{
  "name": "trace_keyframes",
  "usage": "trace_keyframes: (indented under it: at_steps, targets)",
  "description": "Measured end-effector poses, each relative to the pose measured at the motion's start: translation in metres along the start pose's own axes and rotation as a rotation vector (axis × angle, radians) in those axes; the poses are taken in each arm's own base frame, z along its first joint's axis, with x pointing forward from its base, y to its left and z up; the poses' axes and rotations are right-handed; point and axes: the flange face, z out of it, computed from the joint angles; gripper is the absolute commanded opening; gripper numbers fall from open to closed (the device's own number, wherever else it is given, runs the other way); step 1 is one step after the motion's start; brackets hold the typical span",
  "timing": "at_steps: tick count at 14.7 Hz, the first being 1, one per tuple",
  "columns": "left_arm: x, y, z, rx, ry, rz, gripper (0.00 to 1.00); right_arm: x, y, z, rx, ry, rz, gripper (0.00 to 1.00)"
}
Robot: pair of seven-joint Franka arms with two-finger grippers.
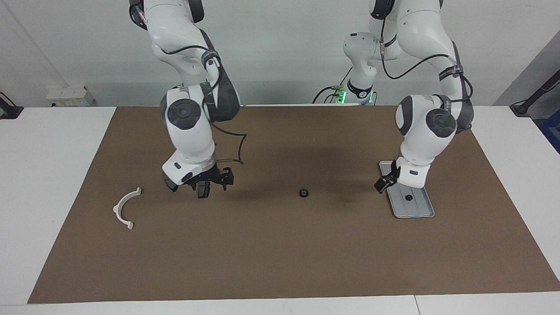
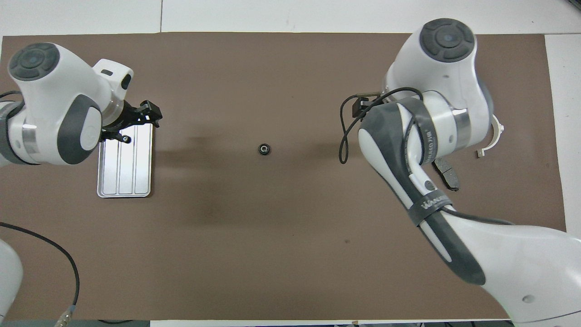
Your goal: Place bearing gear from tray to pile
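Gear (image 1: 409,197) in tray (image 1: 423,211) beside left hand (image 1: 381,186); right hand (image 1: 205,186) over pad (image 2: 447,176); both grips unclear.

Tray (image 2: 125,181): shiny ribbed metal. Bracket (image 1: 124,209): smooth white plastic. Mat (image 1: 280,253): matt brown. Arm shells: glossy plastic.

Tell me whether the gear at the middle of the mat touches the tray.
Apart. The facing view shows the bearing gear lying alone, with bare brown mat between it and the tray; the overhead view shows the same gap.
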Motion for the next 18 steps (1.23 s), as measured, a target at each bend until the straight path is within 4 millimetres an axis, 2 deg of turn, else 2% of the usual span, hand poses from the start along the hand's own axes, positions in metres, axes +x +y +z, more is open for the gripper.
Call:
trace_keyframes:
  at_steps: [2,4,6,12,15,18]
  targets:
    - [0.012,-0.031,0.004,-0.006,0.008,0.045,0.70,-0.018,-0.050,-0.005,-0.002,0.004,0.047,0.94]
    - [0.017,-0.042,0.012,-0.019,0.046,0.061,0.56,-0.033,-0.096,-0.009,-0.007,0.003,0.092,0.93]
    - [0.017,-0.047,0.025,-0.025,0.066,0.064,0.56,-0.040,-0.132,-0.007,-0.006,0.009,0.103,0.93]
    - [0.016,-0.045,0.046,-0.032,0.090,0.074,0.54,-0.052,-0.201,0.019,0.019,0.045,0.051,0.93]
    - [0.009,-0.047,0.069,-0.031,0.089,0.106,0.52,-0.056,-0.220,0.033,0.036,0.063,0.045,0.93]
    - [0.008,-0.047,0.073,-0.030,0.090,0.119,0.50,-0.058,-0.230,0.045,0.043,0.071,0.032,0.93]
